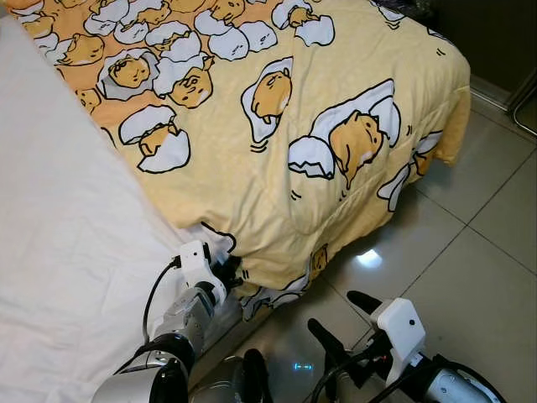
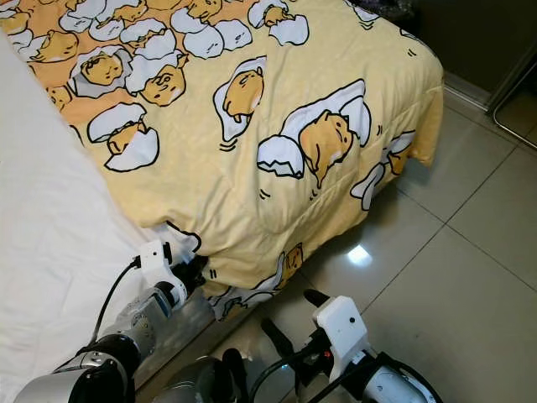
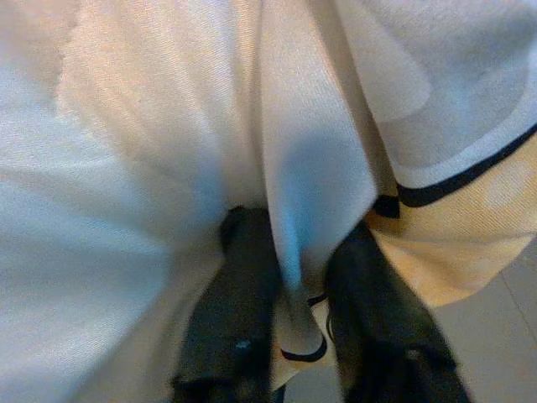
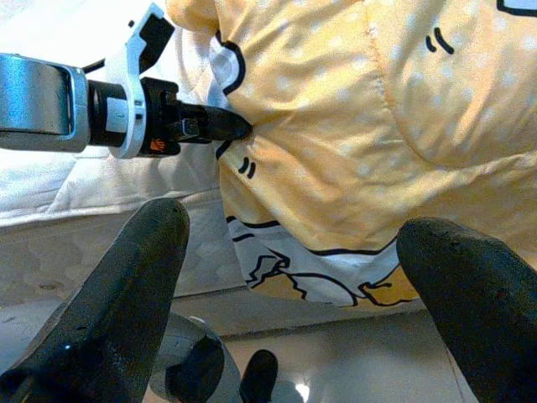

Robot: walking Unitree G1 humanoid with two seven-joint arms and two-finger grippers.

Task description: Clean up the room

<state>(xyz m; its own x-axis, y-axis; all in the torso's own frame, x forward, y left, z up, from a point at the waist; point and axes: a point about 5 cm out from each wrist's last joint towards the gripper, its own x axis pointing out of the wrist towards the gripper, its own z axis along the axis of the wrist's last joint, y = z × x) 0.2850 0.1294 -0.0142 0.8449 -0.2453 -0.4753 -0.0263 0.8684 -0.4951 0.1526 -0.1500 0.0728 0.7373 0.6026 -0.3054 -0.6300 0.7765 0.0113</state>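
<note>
A yellow duvet [image 1: 319,168] printed with cartoon egg figures covers the far part of the bed, and its corner hangs over the bed's side. The bare white sheet [image 1: 67,252] shows on the near left. My left gripper [image 1: 231,270] is at the duvet's hanging edge, shut on a fold of the duvet [image 3: 294,252], which sits pinched between the two black fingers [image 3: 239,277]. The right wrist view also shows the left gripper [image 4: 239,128] biting the yellow edge. Well above the floor beside the bed, my right gripper [image 1: 340,319] is open with nothing in it.
Glossy grey tiled floor [image 1: 470,277] runs along the bed's right side. A dark wall or cabinet base [image 1: 495,50] stands at the far right, with a thin metal frame [image 1: 524,105] beside it. The mattress side [image 4: 101,243] shows below the sheet.
</note>
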